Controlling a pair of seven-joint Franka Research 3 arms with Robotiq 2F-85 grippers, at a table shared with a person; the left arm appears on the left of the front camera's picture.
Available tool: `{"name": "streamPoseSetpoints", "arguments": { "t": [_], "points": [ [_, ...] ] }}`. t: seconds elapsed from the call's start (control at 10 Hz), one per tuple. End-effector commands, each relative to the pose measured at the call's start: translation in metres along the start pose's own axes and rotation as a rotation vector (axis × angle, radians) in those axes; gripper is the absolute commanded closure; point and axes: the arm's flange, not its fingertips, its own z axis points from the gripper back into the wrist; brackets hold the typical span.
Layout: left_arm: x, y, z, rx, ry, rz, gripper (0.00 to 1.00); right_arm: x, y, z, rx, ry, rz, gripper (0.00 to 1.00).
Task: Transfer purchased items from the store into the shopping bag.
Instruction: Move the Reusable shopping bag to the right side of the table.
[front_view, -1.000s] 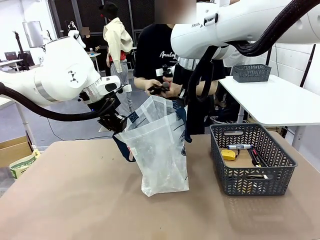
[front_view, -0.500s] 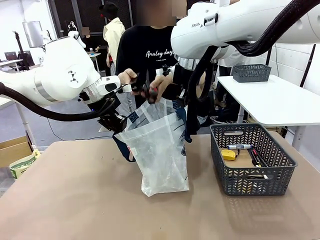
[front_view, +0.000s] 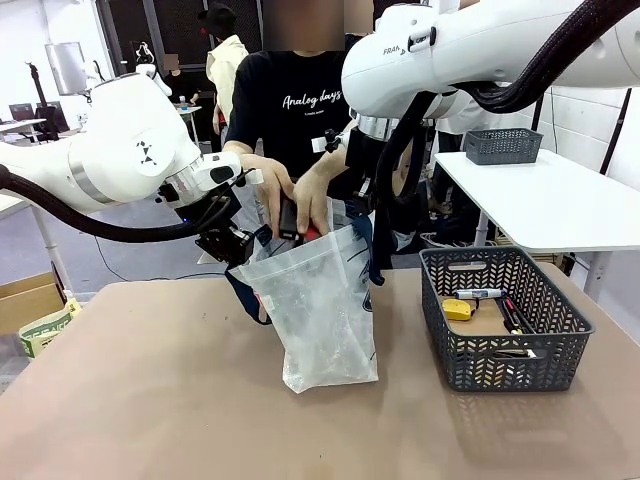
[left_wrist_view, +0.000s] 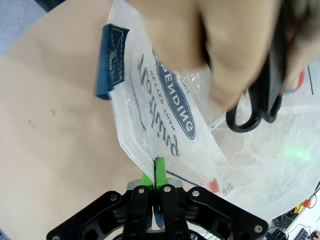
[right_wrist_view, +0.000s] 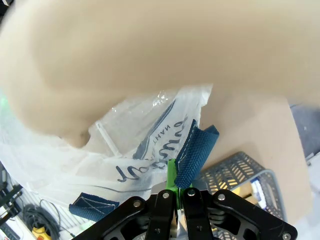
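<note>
My left end effector (left_wrist_view: 155, 170) is clamped on the rim of the translucent whitish plastic shopping bag (front_view: 320, 300) on the counter (front_view: 150, 400), and my right end effector (right_wrist_view: 176, 181) is clamped on its navy strap handle (right_wrist_view: 195, 150). The person's hands (front_view: 290, 195) lower a black item (left_wrist_view: 260, 100), possibly scissors, into the mouth, so I should hold both grips taut and motionless.

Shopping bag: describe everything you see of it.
The shopping bag is translucent plastic with navy strap handles and a logo in dark script. It stands on the table, mouth open: the left end effector pinches its rim, the right end effector a strap. A person's hands hold a black item above.
</note>
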Motion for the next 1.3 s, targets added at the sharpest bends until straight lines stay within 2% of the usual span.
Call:
{"name": "streamPoseSetpoints", "arguments": {
  "t": [0.0,1.2],
  "points": [
    [-0.0019,0.0005,-0.0012,0.003,0.003,0.002,1.0,0.0006,-0.0002,-0.0003,0.002,0.002,-0.002,1.0],
    [-0.0019,0.0005,-0.0012,0.003,0.003,0.002,1.0,0.0006,-0.0002,-0.0003,0.002,0.002,-0.002,1.0]
  ]
}}
